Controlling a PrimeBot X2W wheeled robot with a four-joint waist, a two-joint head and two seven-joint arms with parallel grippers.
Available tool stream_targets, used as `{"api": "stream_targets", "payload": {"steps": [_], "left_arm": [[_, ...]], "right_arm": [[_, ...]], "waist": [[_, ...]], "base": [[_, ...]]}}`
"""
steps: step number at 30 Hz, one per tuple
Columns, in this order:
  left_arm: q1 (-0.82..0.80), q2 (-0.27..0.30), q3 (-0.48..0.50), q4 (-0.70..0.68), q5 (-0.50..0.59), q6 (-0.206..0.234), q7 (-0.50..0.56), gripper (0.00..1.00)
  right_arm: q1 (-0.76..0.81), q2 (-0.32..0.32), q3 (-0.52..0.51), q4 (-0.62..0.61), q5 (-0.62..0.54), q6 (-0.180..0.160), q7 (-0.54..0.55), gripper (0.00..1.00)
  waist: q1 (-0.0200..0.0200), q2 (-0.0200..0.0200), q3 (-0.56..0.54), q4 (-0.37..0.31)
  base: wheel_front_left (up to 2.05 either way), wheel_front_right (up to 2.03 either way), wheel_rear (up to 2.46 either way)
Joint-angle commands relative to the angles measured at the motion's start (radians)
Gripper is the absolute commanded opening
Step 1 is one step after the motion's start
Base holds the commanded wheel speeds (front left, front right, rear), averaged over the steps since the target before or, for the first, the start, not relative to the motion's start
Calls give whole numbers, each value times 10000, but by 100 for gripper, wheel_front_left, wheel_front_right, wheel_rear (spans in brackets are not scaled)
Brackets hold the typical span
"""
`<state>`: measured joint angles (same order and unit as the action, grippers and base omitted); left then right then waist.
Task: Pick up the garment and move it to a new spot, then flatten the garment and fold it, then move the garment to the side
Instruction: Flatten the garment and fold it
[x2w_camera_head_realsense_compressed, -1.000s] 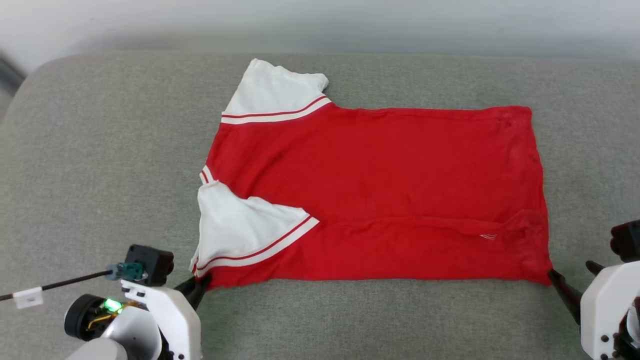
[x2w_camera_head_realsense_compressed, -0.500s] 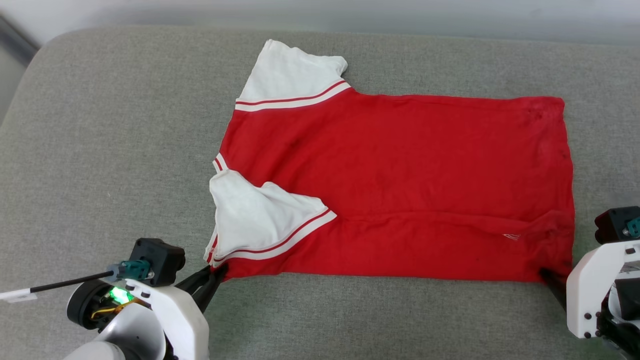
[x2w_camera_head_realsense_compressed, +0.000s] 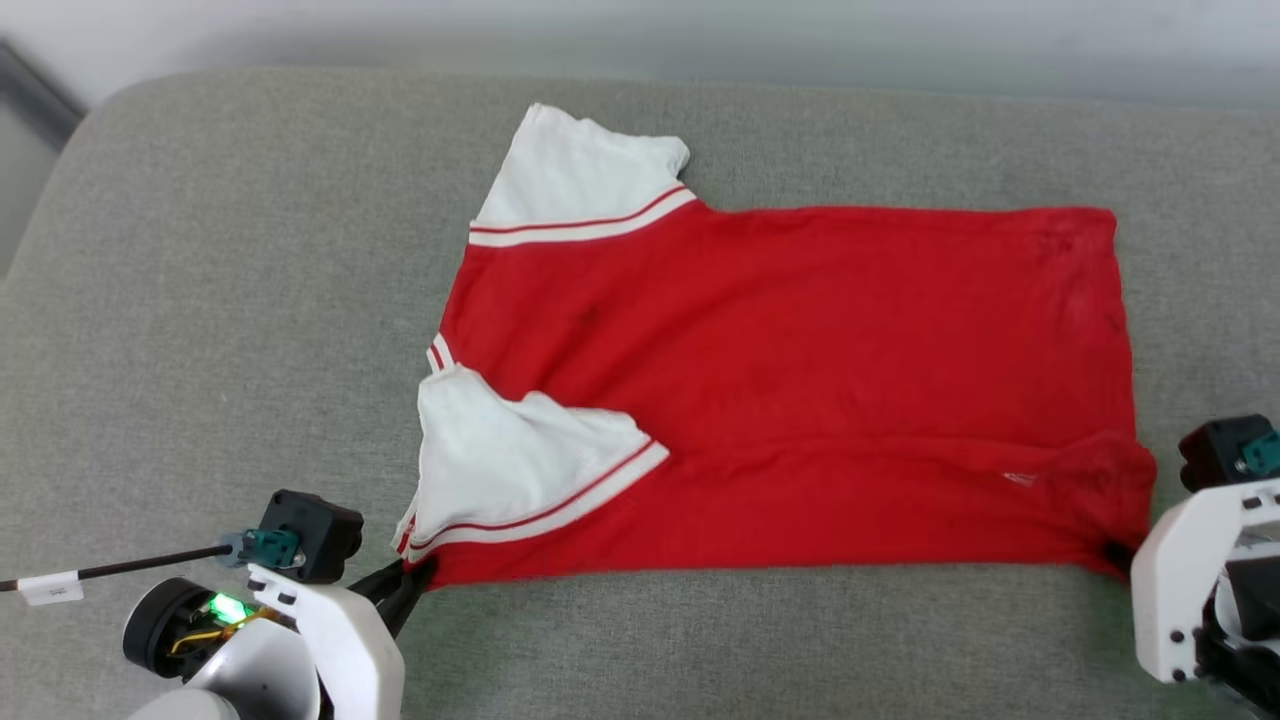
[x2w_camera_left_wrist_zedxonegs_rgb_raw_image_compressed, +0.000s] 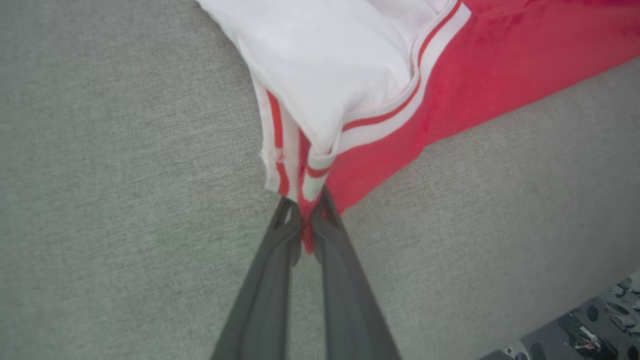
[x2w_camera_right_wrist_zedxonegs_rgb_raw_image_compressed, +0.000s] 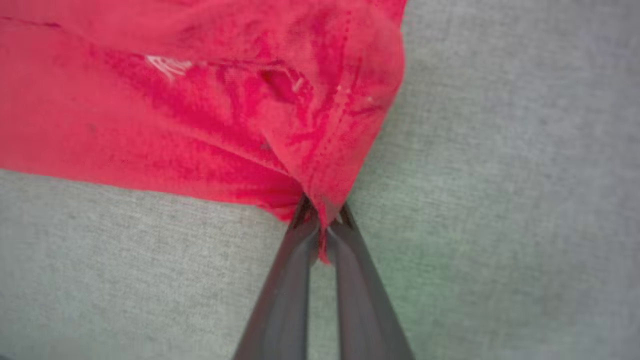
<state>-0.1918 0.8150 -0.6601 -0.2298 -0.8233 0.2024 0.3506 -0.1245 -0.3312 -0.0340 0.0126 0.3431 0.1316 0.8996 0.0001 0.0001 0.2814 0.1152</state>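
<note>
Left gripper (x2w_camera_left_wrist_zedxonegs_rgb_raw_image_compressed: 306, 220) clamped on garment (x2w_camera_head_realsense_compressed: 800, 380) at its near sleeve-side corner. Right gripper (x2w_camera_right_wrist_zedxonegs_rgb_raw_image_compressed: 322, 225) pinched tight on the near hem corner, which is bunched; a second ago its jaws stood apart beside that corner. Garment lies spread mid-cushion (x2w_camera_head_realsense_compressed: 200, 300), sleeves toward the left edge.

White wrist housings (x2w_camera_head_realsense_compressed: 340, 640), dark tapered pincer fingers (x2w_camera_left_wrist_zedxonegs_rgb_raw_image_compressed: 270, 280), black camera block (x2w_camera_head_realsense_compressed: 305, 520), green light (x2w_camera_head_realsense_compressed: 225, 607), tagged cable (x2w_camera_head_realsense_compressed: 130, 567)

White mark (x2w_camera_head_realsense_compressed: 1020, 479) on garment (x2w_camera_head_realsense_compressed: 800, 380) — too small to read.
</note>
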Motion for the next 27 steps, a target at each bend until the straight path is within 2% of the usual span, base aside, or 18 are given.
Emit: {"api": "stream_targets", "payload": {"steps": [1, 7, 13, 20, 21, 22, 23, 27], "left_arm": [[112, 44, 6, 79, -80, -41, 25, 0], [662, 184, -323, 233, -338, -150, 319, 0], [1287, 207, -599, 232, -597, -94, 465, 0], [1787, -61, -982, 618, -720, -279, 340, 0], [1552, -346, -1143, 1061, -540, -560, 98, 0], [1443, -402, -1151, 1158, -404, -631, -62, 39], [1387, -480, -1179, 1263, -320, -684, -183, 100], [1256, -722, -1218, 1645, -118, -828, -600, 100]], "right_arm": [[459, -253, -79, 109, 31, -18, 152, 0], [1169, -770, -429, -778, 322, -16, 428, 0], [2229, -1004, -792, -1681, 563, -16, 953, 0], [3286, -467, -1255, -2217, 522, -16, 1385, 0], [3357, -211, -1210, -2069, 397, -14, 1263, 0], [3331, -148, -1178, -2004, 371, -14, 1224, 15], [3290, -84, -1136, -1942, 395, -14, 1176, 100], [3048, -38, -1050, -1772, 312, -13, 814, 100]], "waist": [[-1, -1, -278, -70], [-1, -1, -914, -198], [-1, -1, -1183, -349], [-1, -1, -1153, -481], [-1, -1, -1090, -476], [-1, -1, -1089, -468], [-1, -1, -1095, -460], [-1, -1, -1215, -401]], "base": [[0, 0, 0], [0, 0, 0], [0, 0, 0], [0, 0, 0], [0, 0, 0], [0, 0, 0], [0, 0, 0], [0, 0, 0]]}}
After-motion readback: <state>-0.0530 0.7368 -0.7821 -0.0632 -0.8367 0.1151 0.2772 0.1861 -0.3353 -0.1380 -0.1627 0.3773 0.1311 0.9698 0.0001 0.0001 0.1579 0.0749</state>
